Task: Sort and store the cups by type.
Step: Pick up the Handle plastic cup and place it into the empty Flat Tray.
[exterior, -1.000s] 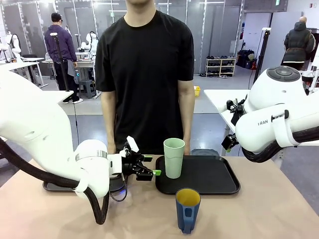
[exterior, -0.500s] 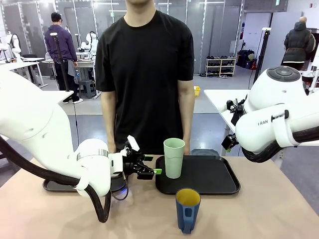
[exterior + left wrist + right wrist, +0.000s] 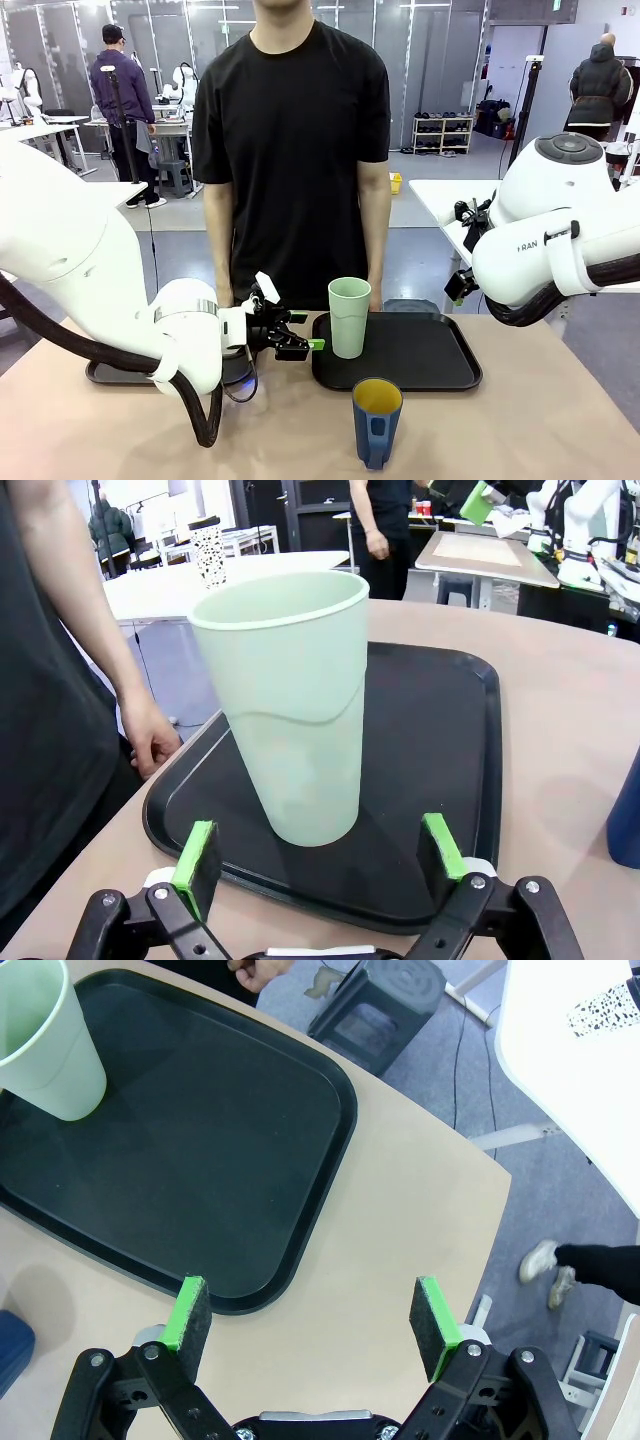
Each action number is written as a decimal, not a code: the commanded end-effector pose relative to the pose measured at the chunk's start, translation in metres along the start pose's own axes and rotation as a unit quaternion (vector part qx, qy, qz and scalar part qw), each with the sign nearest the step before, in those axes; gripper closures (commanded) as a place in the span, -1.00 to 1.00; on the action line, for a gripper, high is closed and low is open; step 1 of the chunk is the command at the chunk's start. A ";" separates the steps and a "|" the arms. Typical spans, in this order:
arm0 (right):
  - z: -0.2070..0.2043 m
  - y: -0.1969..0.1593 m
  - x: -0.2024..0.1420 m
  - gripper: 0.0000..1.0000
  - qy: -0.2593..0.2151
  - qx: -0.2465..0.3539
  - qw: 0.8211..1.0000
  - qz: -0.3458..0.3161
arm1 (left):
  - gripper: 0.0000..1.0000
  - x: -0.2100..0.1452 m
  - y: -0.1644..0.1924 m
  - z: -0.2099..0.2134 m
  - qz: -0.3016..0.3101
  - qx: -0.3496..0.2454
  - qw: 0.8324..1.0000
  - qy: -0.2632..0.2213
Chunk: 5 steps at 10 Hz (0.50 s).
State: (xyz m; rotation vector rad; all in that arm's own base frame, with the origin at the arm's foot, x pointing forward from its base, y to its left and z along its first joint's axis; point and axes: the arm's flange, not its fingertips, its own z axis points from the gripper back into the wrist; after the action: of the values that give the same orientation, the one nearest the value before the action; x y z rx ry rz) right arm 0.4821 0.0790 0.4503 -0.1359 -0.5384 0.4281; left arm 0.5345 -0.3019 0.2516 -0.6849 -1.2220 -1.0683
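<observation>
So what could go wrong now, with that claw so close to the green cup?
The left gripper stands open just short of the tall green tumbler, not yet around it; an off-centre push might tip it off the tray. The person's hand rests by that tray too, so a sweep could brush it.

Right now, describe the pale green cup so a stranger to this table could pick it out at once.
Find the tan table, then the black tray on it in front of the person in black. The pale green cup stands upright on the tray's left end. It is tall and handleless, unlike the shorter dark blue mug with a handle, which stands off the tray.
</observation>
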 end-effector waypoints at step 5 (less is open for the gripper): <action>0.000 -0.001 0.000 -1.00 0.000 0.000 1.000 0.001 | -1.00 0.044 0.001 0.065 -0.089 -0.023 0.990 0.103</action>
State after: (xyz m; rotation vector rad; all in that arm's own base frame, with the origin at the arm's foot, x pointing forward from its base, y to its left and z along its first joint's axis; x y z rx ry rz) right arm 0.4821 0.0790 0.4502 -0.1359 -0.5383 0.4279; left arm 0.5248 -0.2694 0.2986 -0.5619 -1.1416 -1.2479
